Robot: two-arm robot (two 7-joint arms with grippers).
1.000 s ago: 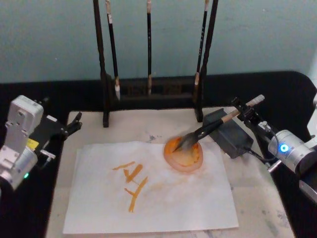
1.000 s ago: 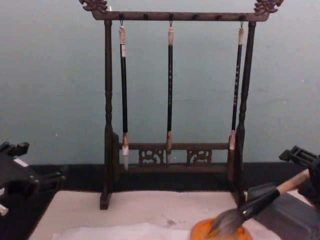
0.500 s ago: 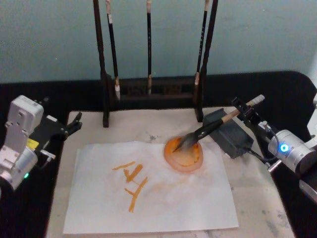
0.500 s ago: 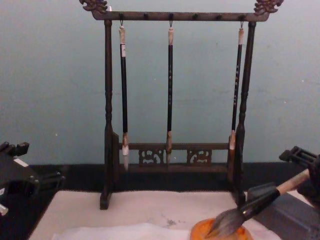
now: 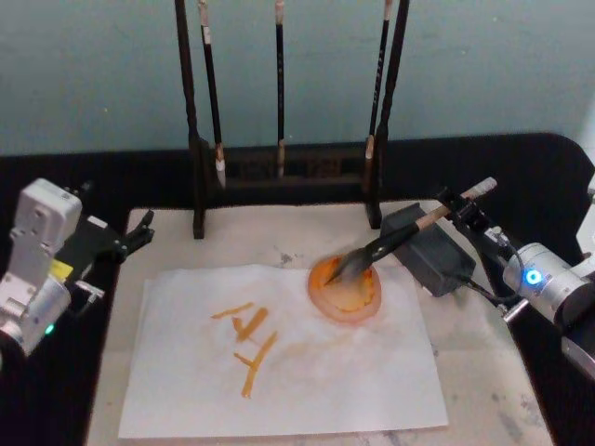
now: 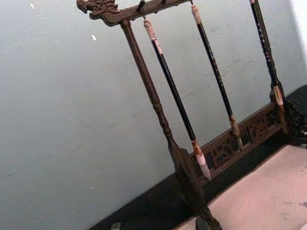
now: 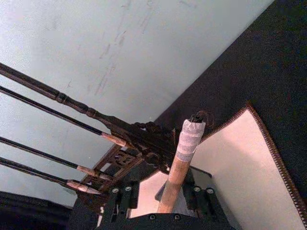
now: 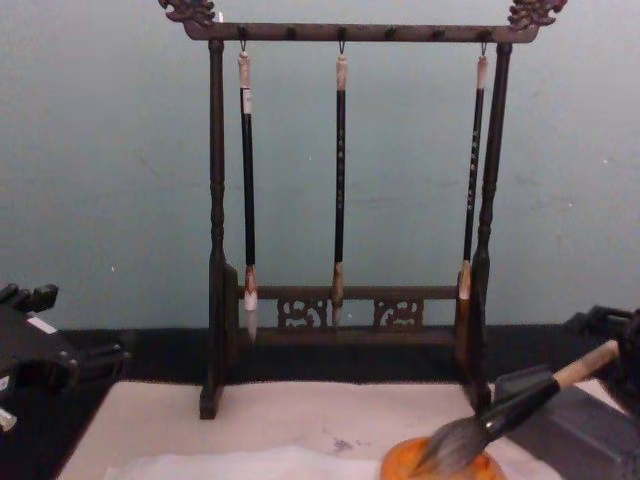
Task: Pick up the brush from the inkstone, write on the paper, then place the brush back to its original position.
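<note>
Spread loose around the handle, the right pincer [image 5: 462, 203] is closing on the brush [image 5: 386, 243], which is lying tuft-down in the orange dish [image 5: 349, 302], handle across the inkstone [image 5: 437, 265], so the grasp is seemingly starting, while the left pincer [image 5: 139, 232] is idling far left.

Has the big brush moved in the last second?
No. The brush still rests bristles-down on the orange dish, unchanged against the brush rack's right post.

Head view high, angled down toward the brush rack [image 5: 288, 170], chest view low, facing the rack head-on, left wrist view tilted, looking up at it from near, right wrist view sighting along the brush [image 7: 180, 163] toward it, rack shared by all.
</note>
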